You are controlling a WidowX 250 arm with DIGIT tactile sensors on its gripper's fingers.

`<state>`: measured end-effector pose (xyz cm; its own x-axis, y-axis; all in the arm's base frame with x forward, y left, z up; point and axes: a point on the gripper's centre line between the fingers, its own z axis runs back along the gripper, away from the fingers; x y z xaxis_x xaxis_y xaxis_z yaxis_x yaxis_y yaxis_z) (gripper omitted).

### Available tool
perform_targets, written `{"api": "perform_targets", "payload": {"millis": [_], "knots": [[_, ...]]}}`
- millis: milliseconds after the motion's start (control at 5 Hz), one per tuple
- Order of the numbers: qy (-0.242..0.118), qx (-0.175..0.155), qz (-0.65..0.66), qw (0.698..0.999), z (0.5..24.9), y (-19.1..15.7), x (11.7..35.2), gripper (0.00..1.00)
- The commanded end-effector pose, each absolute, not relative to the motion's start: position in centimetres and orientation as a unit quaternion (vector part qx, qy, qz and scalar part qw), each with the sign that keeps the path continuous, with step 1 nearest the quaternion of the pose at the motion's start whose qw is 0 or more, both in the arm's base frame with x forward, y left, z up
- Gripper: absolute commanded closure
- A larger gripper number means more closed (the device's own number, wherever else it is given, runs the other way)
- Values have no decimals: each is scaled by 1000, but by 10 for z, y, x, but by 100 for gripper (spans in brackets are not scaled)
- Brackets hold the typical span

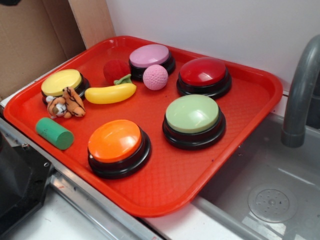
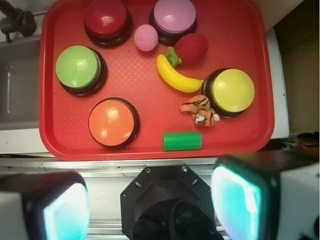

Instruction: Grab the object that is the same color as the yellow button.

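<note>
The yellow toy banana (image 1: 110,93) (image 2: 176,76) lay on the red tray (image 1: 165,187) (image 2: 145,87), between the yellow button (image 1: 62,82) (image 2: 233,90) and the pink ball (image 1: 155,77) (image 2: 146,37), beside a red plush (image 1: 116,70) (image 2: 191,48) with a green stem. A plush tiger (image 1: 67,103) (image 2: 201,110) leaned against that button. The gripper (image 2: 150,202) hung above the tray's near edge, fingers (image 2: 235,200) wide apart, holding nothing.

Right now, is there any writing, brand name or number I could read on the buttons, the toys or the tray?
None can be read in either view.
The yellow button, the other buttons, the banana and the red tray show plain surfaces.
</note>
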<state>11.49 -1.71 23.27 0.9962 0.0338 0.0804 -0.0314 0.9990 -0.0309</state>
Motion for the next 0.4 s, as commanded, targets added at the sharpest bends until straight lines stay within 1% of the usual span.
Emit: {"api": "perform_targets", "payload": {"millis": [0,200], "knots": [[-21,31,-64,997,201,-6,145,0],[-32,43,-105,993,184,0,157,0]]}}
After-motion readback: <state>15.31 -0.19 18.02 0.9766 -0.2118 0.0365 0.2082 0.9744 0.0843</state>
